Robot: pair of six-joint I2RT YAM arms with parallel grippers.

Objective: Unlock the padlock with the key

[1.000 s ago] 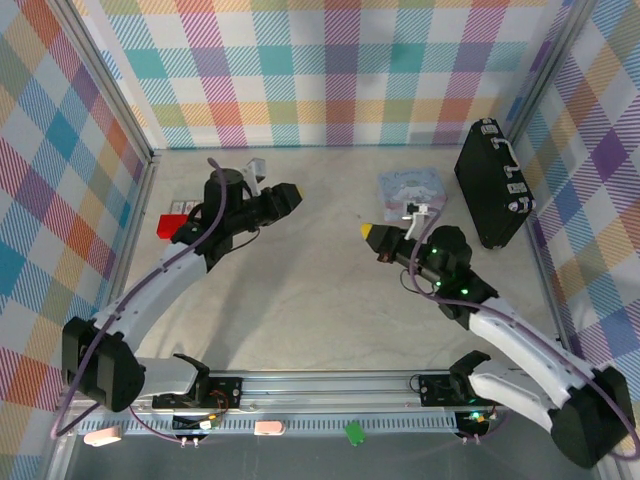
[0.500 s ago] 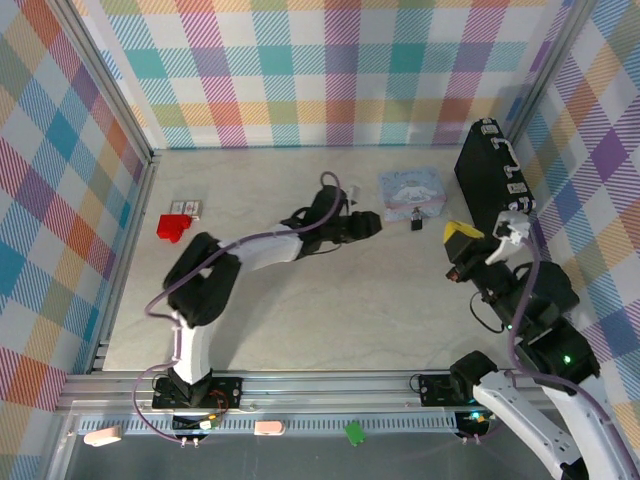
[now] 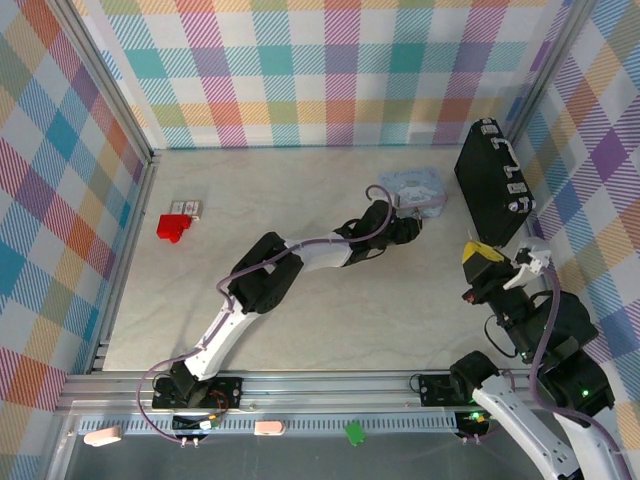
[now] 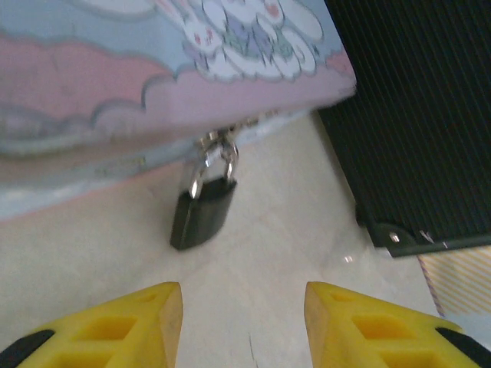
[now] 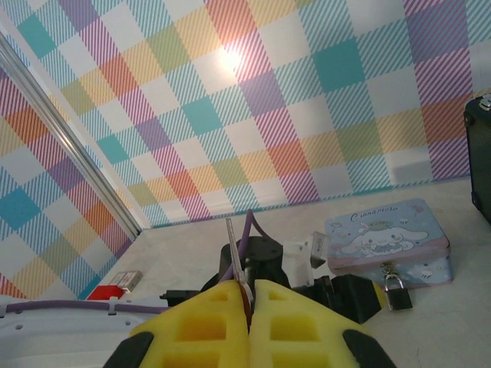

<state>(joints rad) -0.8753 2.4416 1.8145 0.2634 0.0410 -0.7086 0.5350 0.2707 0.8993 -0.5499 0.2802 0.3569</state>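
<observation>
Four fingers (image 4: 130, 326), one padlock (image 4: 203, 215), one key (image 5: 237, 261)

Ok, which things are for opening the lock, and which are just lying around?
For the job:
- padlock, hanging on the clasp of the blue tin
- key, pinched in the right gripper
- left gripper, open, facing the padlock

Just lying about:
- black case
- red block
</observation>
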